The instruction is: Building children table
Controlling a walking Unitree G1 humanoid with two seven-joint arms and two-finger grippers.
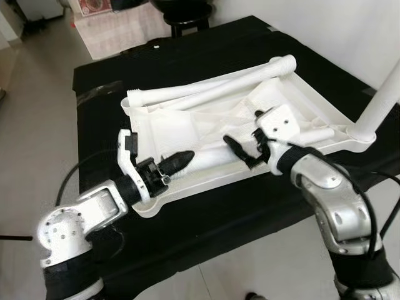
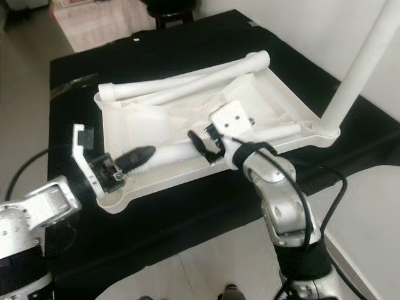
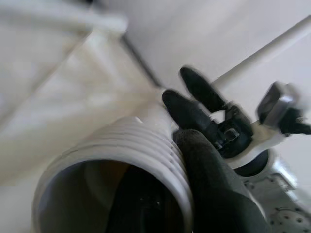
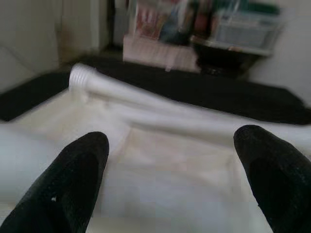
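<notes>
An upturned white tabletop [image 1: 164, 128] lies on a black-covered table. One white leg [image 1: 380, 100] stands upright in its near right corner. Two loose legs [image 1: 212, 87] rest along its far edge. A third loose leg [image 1: 211, 160] lies inside the tabletop near the front. My left gripper [image 1: 180, 160] is shut on that leg's threaded end [image 3: 112, 165], one finger [image 3: 214, 184] pressed against the outside. My right gripper [image 1: 240, 150] hovers open over the leg's middle, its two fingertips [image 4: 73, 179] wide apart and holding nothing.
The black cloth [image 1: 206, 212] covers the table to its front edge, with pale floor [image 1: 37, 125] on the left. A dark stool [image 1: 187, 19] and a low cloth-covered stand are beyond the far side. A white wall [image 1: 350, 37] runs along the right.
</notes>
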